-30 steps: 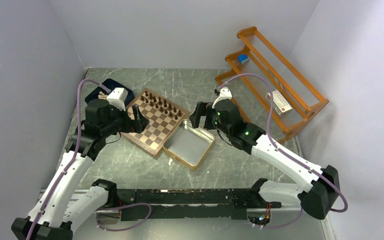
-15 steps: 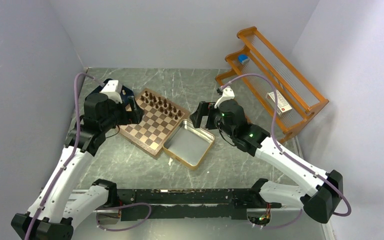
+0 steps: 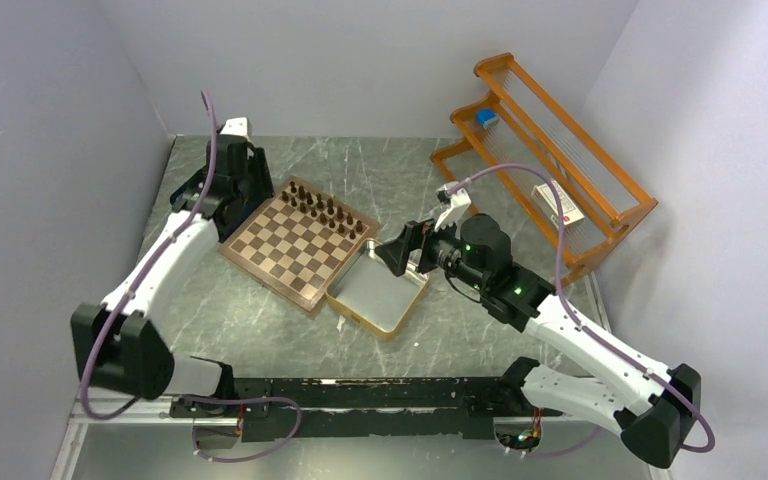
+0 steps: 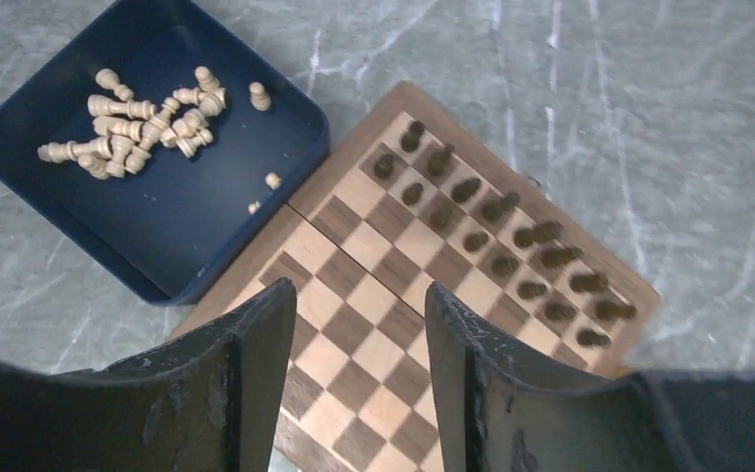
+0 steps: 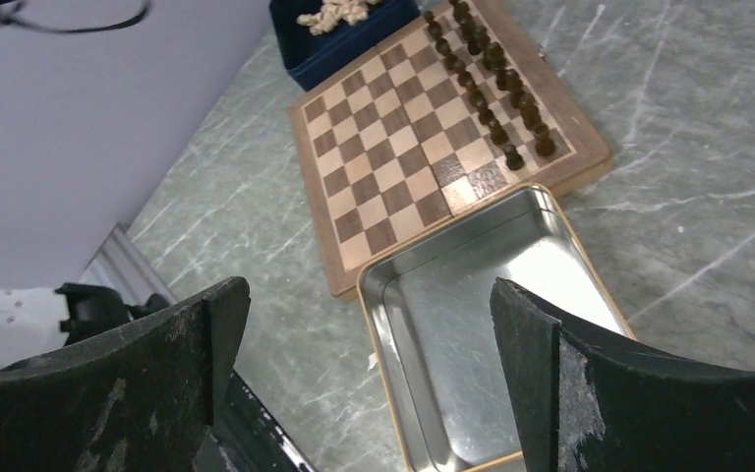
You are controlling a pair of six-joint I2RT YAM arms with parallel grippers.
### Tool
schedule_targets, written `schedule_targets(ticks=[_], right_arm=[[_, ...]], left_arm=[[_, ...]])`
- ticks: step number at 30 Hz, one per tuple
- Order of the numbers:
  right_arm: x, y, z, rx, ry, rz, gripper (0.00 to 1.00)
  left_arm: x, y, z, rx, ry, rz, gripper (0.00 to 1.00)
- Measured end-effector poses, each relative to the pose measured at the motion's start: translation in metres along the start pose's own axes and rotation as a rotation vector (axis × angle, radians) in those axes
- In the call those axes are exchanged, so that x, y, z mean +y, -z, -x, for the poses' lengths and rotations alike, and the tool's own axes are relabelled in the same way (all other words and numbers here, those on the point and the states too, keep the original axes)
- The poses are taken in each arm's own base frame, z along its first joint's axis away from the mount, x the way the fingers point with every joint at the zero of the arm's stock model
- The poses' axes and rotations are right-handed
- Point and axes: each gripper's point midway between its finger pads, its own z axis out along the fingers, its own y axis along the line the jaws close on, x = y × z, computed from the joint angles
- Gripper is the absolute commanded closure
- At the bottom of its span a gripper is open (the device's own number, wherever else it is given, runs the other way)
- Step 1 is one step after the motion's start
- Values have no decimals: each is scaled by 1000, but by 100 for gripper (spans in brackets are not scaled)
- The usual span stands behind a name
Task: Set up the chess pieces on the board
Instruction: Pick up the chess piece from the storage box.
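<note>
Pale pieces (image 4: 118,105) heaped in tray (image 4: 197,216): left gripper (image 4: 359,293), closing, empty, may pinch two at once. Right gripper (image 5: 369,295) released. Dark pieces (image 4: 475,241) on board (image 4: 393,265) easily knocked.

Table top (image 3: 410,170): grey-green stone look with thin white streaks and scratches. It fills the floor of the space.
Back wall (image 3: 360,60): plain and pale, almost white, with nothing on it.
Left wall (image 3: 40,150): plain, pale with a bit of purple, standing right at the table's edge.
Right wall (image 3: 720,150): the same pale color, also bare.
Rack (image 3: 545,160): orange wood with rows of thin wires, in the far right corner, leaning by the right wall.
On the rack: a small blue thing (image 3: 486,117) near the back and a white box (image 3: 560,206) with red on it.
Light: soft and even, no dark shadows.
</note>
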Motion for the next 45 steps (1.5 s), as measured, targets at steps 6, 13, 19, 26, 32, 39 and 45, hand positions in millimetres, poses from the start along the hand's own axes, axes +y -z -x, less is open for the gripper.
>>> schedule_targets(ticks=[6, 13, 19, 26, 32, 39, 45], right_arm=[[9, 6, 0, -8, 1, 56, 3], [14, 13, 5, -27, 2, 79, 4], [18, 15, 12, -53, -6, 94, 5], [16, 12, 7, -49, -10, 95, 5], [12, 4, 0, -24, -7, 78, 5], [7, -5, -9, 7, -7, 58, 5], [7, -6, -9, 9, -8, 57, 5]], left_arm=[[41, -63, 5, 36, 61, 127, 50], [95, -118, 13, 41, 152, 227, 55], [129, -144, 7, 40, 258, 195, 59], [145, -166, -5, 44, 321, 150, 56], [142, -183, -30, 78, 355, 89, 55], [140, -194, -54, 123, 387, 67, 54], [137, -203, -65, 140, 400, 46, 56]])
